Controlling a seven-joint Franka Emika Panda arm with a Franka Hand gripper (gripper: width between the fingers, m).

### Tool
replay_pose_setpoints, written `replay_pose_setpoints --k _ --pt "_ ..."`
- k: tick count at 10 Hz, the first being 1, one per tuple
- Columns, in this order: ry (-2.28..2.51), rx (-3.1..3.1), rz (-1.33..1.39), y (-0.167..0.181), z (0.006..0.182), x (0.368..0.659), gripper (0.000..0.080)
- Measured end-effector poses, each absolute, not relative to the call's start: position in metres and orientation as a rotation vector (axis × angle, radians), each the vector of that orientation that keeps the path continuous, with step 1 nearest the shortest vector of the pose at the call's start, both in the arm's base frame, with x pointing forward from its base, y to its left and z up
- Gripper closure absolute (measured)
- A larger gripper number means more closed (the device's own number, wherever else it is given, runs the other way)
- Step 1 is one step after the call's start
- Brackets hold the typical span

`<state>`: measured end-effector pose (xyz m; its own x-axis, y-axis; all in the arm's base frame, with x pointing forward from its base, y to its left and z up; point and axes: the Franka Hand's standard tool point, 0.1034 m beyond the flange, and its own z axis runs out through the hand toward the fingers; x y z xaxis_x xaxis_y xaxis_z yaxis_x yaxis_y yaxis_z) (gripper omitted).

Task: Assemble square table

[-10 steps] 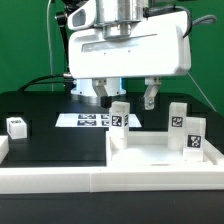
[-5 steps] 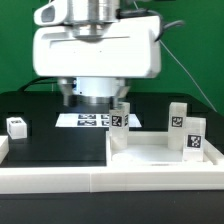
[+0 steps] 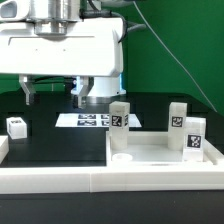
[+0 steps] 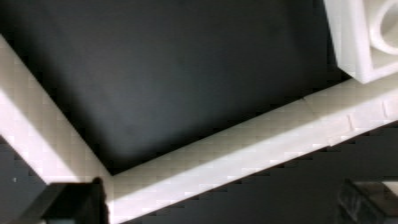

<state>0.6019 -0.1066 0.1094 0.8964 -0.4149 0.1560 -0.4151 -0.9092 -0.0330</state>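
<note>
Gripper (image 3: 51, 95) hangs at ten o'clock, jaws apart, empty. Square table slab (image 3: 160, 152) carries three upright leg blocks (image 3: 120, 116); a fourth, perhaps, sits at nine.

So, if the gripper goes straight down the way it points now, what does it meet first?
Most likely the bare black table. The gripper hangs open, pointing down. In the wrist view, dark table surface fills the middle, with the white rail close beside it. Depth is unclear, so one fingertip might clip that rail.
</note>
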Motion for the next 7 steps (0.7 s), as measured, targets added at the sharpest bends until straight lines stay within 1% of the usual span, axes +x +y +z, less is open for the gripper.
replay_pose_setpoints --k 2,3,6,7 --pt "-0.565 3.054 0.268 -0.110 0.108 0.599 0.0150" --pt "-0.556 3.042 0.281 -0.113 0.104 0.591 0.0150" --pt "-0.605 3.029 0.285 -0.110 0.093 0.548 0.0150" --pt "-0.609 3.030 0.274 -0.110 0.092 0.541 0.0150"
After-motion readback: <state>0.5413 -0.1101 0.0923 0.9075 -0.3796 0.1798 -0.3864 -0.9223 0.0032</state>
